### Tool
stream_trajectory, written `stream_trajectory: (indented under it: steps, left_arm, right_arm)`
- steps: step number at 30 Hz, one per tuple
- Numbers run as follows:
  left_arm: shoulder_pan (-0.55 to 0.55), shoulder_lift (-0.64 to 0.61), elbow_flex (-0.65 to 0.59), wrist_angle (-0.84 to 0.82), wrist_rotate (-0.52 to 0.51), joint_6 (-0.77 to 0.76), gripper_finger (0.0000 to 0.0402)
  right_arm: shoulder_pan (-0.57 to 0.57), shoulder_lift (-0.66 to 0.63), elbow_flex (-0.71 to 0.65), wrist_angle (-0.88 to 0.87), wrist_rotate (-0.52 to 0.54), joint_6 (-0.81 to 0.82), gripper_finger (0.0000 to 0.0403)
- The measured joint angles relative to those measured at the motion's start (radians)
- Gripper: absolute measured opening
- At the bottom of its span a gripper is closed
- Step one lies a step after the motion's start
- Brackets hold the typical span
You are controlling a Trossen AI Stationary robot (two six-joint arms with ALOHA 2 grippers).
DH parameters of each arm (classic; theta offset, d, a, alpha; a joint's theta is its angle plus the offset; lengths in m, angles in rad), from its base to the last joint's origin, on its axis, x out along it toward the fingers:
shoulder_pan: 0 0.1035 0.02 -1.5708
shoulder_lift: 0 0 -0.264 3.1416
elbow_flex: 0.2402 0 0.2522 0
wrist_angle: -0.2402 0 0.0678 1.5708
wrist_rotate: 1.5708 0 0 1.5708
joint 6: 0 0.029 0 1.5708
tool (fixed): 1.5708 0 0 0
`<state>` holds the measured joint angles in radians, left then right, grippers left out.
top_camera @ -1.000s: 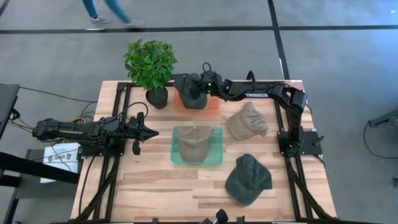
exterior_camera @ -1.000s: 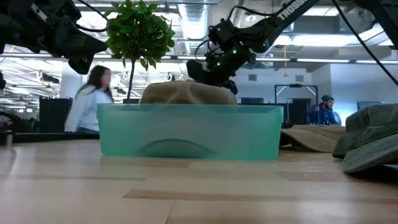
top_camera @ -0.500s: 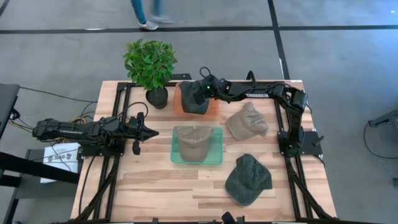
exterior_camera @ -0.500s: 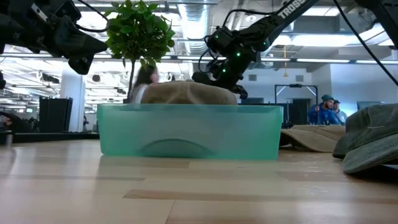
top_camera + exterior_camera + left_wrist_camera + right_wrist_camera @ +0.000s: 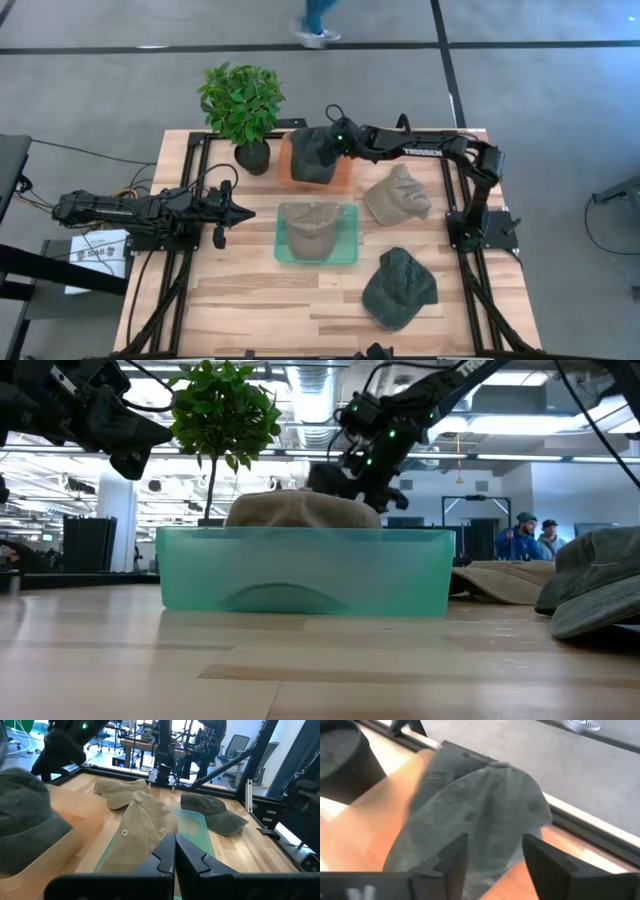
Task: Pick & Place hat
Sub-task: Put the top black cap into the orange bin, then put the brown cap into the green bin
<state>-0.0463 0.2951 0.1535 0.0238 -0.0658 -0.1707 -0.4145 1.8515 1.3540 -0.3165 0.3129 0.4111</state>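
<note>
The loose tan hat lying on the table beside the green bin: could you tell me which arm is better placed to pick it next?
Probably the right: its open gripper hovers by the orange bin, near the tan hat. The left gripper waits shut beyond the green bin.

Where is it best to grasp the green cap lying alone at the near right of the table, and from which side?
Probably the green cap is best pinched on its raised crown, from straight above: it lies flat on the table with free space around it, while the thin brim hugs the wood.
</note>
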Motion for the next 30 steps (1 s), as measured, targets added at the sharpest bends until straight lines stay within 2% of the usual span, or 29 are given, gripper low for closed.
stream_trajectory:
  steps: [5, 9, 24, 30]
  left_arm:
    - [0.0, 0.0, 0.0, 0.0, -0.017, 0.001, 0.0]
    - [0.0, 0.0, 0.0, 0.0, -0.02, 0.001, 0.0]
    - [0.0, 0.0, 0.0, 0.0, -0.023, 0.001, 0.0]
    - [0.0, 0.0, 0.0, 0.0, -0.02, 0.001, 0.0]
  right_arm:
    - [0.0, -0.085, 0.0, -0.037, 0.0, -0.001, 0.0232]
    - [0.0, -0.156, 0.0, -0.08, 0.001, -0.003, 0.0252]
    - [0.083, -0.338, 0.0, -0.147, 0.004, 0.0, 0.0255]
    - [0.166, -0.344, 0.001, -0.246, 0.031, 0.099, 0.024]
